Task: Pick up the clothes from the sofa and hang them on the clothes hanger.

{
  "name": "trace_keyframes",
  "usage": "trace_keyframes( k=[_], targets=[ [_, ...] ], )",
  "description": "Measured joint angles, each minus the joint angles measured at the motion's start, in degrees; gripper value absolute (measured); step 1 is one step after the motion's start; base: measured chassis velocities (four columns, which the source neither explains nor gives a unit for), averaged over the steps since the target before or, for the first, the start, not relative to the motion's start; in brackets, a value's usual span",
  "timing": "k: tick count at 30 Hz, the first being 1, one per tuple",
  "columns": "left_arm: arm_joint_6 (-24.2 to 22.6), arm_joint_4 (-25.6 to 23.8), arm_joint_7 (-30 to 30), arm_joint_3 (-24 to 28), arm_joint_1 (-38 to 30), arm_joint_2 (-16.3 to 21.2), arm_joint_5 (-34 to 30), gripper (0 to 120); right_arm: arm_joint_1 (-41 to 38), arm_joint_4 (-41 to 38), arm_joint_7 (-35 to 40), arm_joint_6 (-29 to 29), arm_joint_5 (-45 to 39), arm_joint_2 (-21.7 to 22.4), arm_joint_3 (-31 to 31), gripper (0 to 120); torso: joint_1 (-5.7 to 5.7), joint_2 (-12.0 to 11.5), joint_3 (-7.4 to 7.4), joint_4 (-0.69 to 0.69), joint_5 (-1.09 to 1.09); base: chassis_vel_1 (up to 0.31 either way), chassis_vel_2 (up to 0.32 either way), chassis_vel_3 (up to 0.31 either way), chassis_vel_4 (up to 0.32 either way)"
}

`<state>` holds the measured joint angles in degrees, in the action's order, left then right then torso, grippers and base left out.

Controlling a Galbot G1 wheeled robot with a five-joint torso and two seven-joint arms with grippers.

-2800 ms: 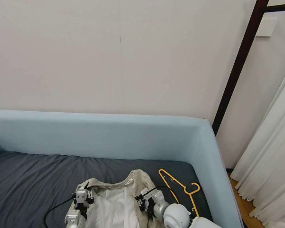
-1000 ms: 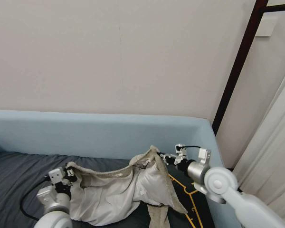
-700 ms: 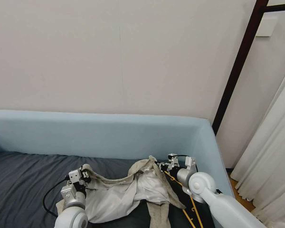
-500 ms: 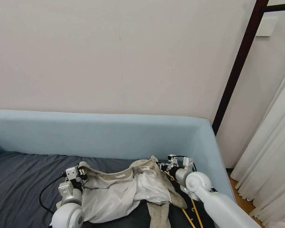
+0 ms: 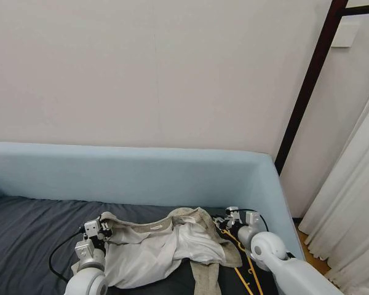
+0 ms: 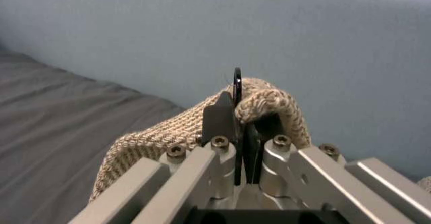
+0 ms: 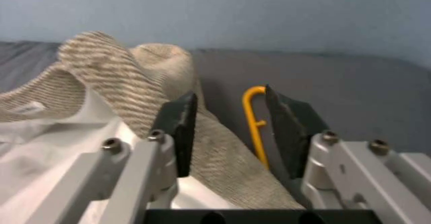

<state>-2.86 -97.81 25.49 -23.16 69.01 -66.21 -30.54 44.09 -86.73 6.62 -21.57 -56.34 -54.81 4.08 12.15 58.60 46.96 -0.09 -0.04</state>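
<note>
A beige knit garment [image 5: 172, 243] with a white lining lies spread on the dark grey sofa seat [image 5: 31, 233]. My left gripper [image 5: 103, 229] is at its left shoulder, shut on a fold of the knit [image 6: 269, 108]; in the left wrist view the gripper [image 6: 239, 120] pinches that fold. My right gripper [image 5: 226, 218] is at the garment's right edge. In the right wrist view this gripper [image 7: 232, 125] is open, with one end of the orange hanger [image 7: 255, 118] seen between its fingers and the knit [image 7: 128, 88] beside it. The hanger [image 5: 241, 255] lies on the seat, partly under the garment.
The light blue sofa back [image 5: 141, 172] runs behind the seat, and its right arm [image 5: 277, 209] stands close to the right gripper. A dark door frame [image 5: 307, 86] and a white curtain [image 5: 353, 203] are to the right.
The garment was lifted and stretched between both grippers, then lowered onto the seat. The right gripper has let go of it and now sits open near one end of the hanger.
</note>
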Motion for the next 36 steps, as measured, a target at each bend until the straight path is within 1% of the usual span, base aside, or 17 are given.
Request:
trace_keyframes(
  k=[4,5,6,7,8,11,12,15,17,24,27,29,30,32,33,34,36],
  targets=[
    [0.16,-0.51,-0.05,-0.08,0.40,0.00,0.14,0,2.11,1.05,0.25,-1.74,1.14,1.70,-1.05,60,0.00,0.00,0.00,0.04,0.00,0.000,0.000,0.000,0.000],
    [0.22,-0.67,-0.08,-0.09,0.55,0.02,0.21,0,2.65,1.65,0.21,-1.99,1.70,1.94,-1.16,64,0.00,0.00,0.00,0.04,0.01,0.000,0.000,0.000,0.000],
    [0.22,-0.67,-0.08,-0.09,0.55,0.02,0.21,0,2.65,1.65,0.21,-1.99,1.70,1.94,-1.16,64,0.00,0.00,0.00,0.04,0.01,0.000,0.000,0.000,0.000],
    [0.29,-0.84,-0.12,-0.11,0.78,0.06,0.34,0,3.48,2.61,-0.01,-2.38,2.44,2.27,-1.40,68,0.00,0.00,0.00,0.02,0.01,0.000,0.000,0.000,0.000],
    [0.41,-1.01,-0.21,-0.11,0.99,0.07,0.50,0,4.33,3.71,-0.41,-2.60,3.36,2.48,-1.75,74,0.00,0.00,0.00,0.02,0.01,0.000,0.000,0.000,0.000],
    [0.66,-1.19,-0.38,-0.07,1.40,0.03,1.12,0,5.84,7.69,-2.20,-2.56,7.01,2.70,-2.36,86,0.00,0.00,0.00,0.00,0.01,0.000,0.000,0.000,0.000],
    [0.66,-1.19,-0.38,-0.07,1.40,0.03,1.12,0,5.84,7.69,-2.20,-2.56,7.01,2.70,-2.36,86,0.00,0.00,0.00,0.00,0.01,0.000,0.000,0.000,0.000],
    [0.70,-1.60,-0.46,0.03,1.62,-0.15,1.32,0,6.35,10.95,-3.51,-1.71,9.27,2.36,-2.38,97,0.00,0.00,0.00,0.01,0.00,0.000,0.000,0.000,0.000],
    [0.70,-1.84,-0.48,0.05,1.76,-0.17,1.33,0,6.42,12.09,-4.01,-1.26,10.43,1.93,-2.38,100,0.00,0.00,0.00,0.02,0.01,0.000,0.000,0.000,0.000],
    [0.70,-1.97,-0.55,0.02,1.91,-0.45,1.33,0,6.55,14.53,-5.23,0.00,12.47,1.08,-1.97,100,0.00,0.00,0.00,0.02,0.00,0.000,0.000,0.000,0.000],
    [0.73,-1.95,-0.61,0.02,1.96,-0.73,1.40,0,6.95,14.61,-5.58,0.49,13.67,0.58,-1.16,88,0.00,0.00,0.00,0.02,0.00,0.000,0.000,0.000,0.000],
    [0.75,-1.95,-0.62,0.02,1.98,-0.75,1.40,0,7.01,14.61,-5.60,0.53,13.80,0.46,-1.02,86,0.00,0.00,0.00,0.02,0.00,0.000,0.000,0.000,0.000],
    [0.78,-1.95,-0.65,0.02,1.99,-0.76,1.40,0,7.05,14.75,-5.64,0.64,14.05,0.22,-0.73,79,0.00,0.00,0.00,0.02,0.00,0.000,0.000,0.000,0.000],
    [0.87,-1.95,-0.69,-0.04,1.99,-0.75,1.40,0,7.05,15.41,-5.79,0.83,14.31,-0.19,-0.42,71,0.00,0.00,0.00,0.02,0.00,0.000,0.000,0.000,0.000],
    [0.90,-1.95,-0.71,-0.10,2.00,-0.73,1.40,0,7.05,15.83,-5.87,0.92,14.34,-0.41,-0.40,68,0.00,0.00,0.00,0.02,0.00,0.000,0.000,0.000,0.000],
    [0.90,-1.95,-0.71,-0.10,2.00,-0.73,1.40,0,7.05,15.83,-5.87,0.92,14.34,-0.41,-0.40,68,0.00,0.00,0.00,0.02,0.00,0.000,0.000,0.000,0.000],
    [0.94,-1.97,-0.74,-0.20,2.08,-0.64,1.37,0,7.05,16.57,-5.97,1.07,14.14,-0.79,-0.43,57,0.00,0.00,0.00,0.02,0.00,0.000,0.000,0.000,0.000]
  ],
)
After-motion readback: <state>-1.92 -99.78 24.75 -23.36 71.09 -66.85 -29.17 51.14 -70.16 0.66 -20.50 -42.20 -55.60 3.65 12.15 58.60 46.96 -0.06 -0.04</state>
